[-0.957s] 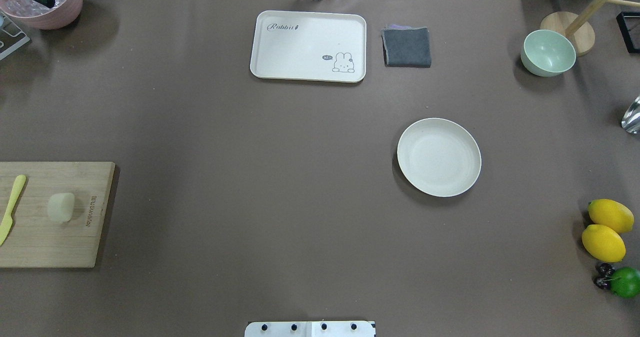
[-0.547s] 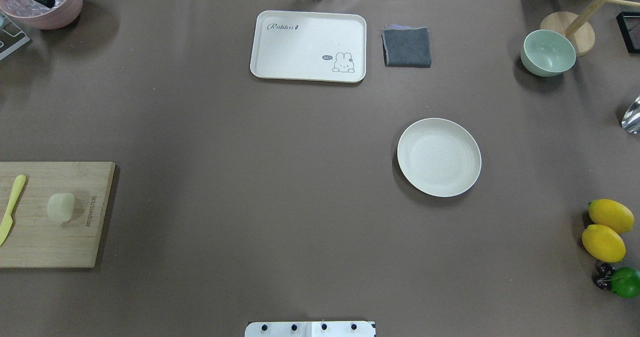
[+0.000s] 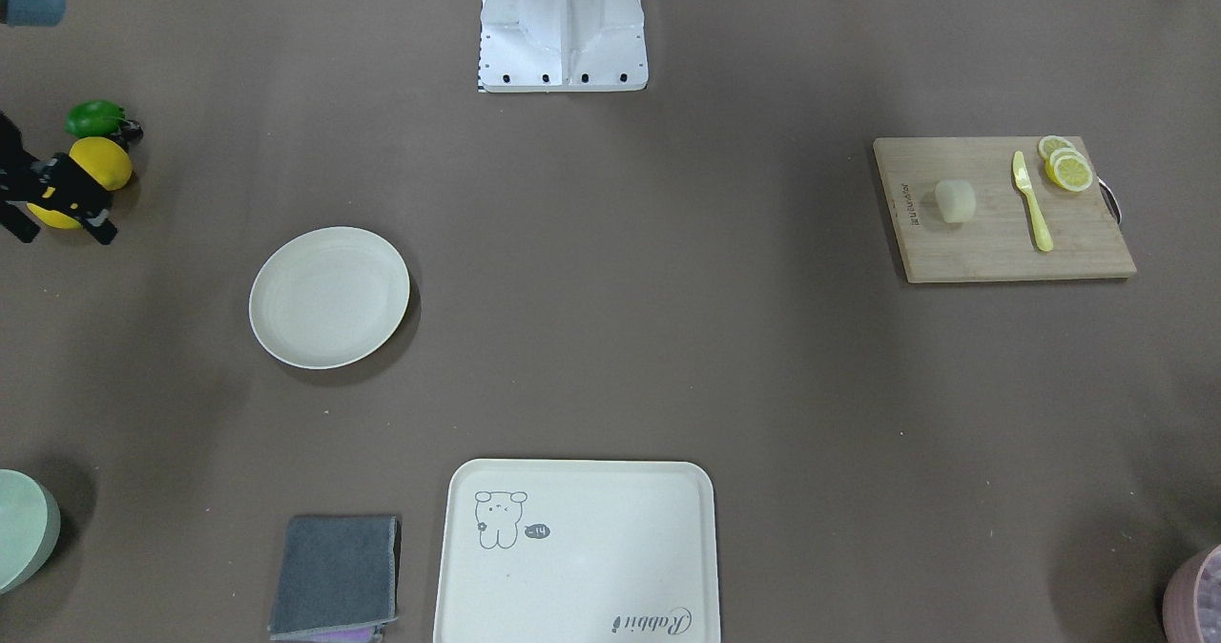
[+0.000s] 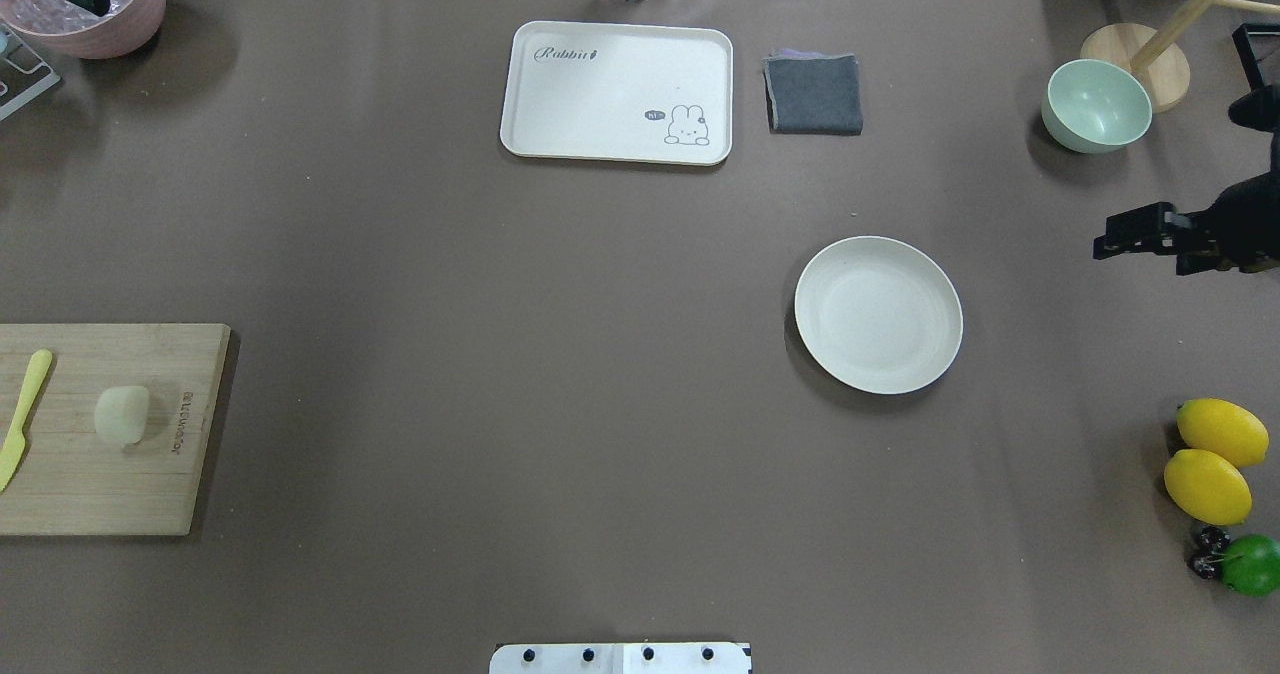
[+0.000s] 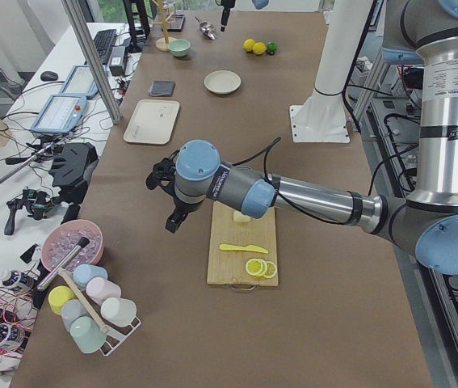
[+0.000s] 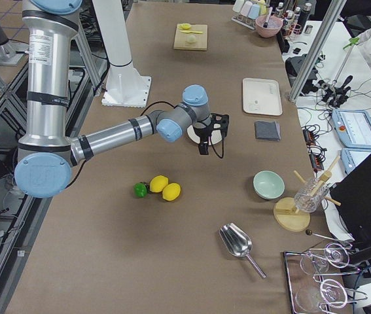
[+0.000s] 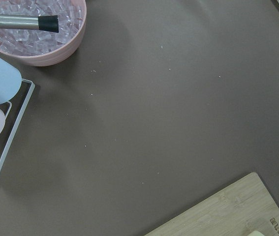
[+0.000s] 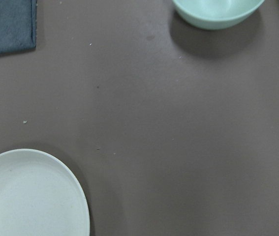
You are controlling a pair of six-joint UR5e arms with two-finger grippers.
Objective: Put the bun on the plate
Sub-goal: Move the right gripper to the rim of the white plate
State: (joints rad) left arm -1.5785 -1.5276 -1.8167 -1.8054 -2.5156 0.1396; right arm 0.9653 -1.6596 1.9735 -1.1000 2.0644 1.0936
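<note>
The bun [image 4: 122,415] lies on a wooden cutting board [image 4: 110,474] at the table's left edge, also seen as a pale lump [image 3: 955,200]. The plate [image 4: 878,314] sits bare at mid-right; its rim [image 8: 55,172] shows in the right wrist view. My right gripper [image 4: 1105,247] hovers right of the plate, near the green bowl, and its fingers [image 3: 100,233] stand apart with nothing between them. My left gripper [image 5: 172,220] shows only in the exterior left view, above the table beside the board, and it is open.
A yellow knife [image 4: 22,419] and lemon slices [image 3: 1066,166] share the board. At the back are a cream tray [image 4: 615,92], a grey cloth [image 4: 813,94] and a green bowl [image 4: 1096,104]. Lemons [image 4: 1210,459] lie at the right, a pink ice bowl [image 4: 85,4] at the far left.
My right gripper has come into the overhead view from the right edge, level with the plate's far rim. Bun, plate and board have not moved.
</note>
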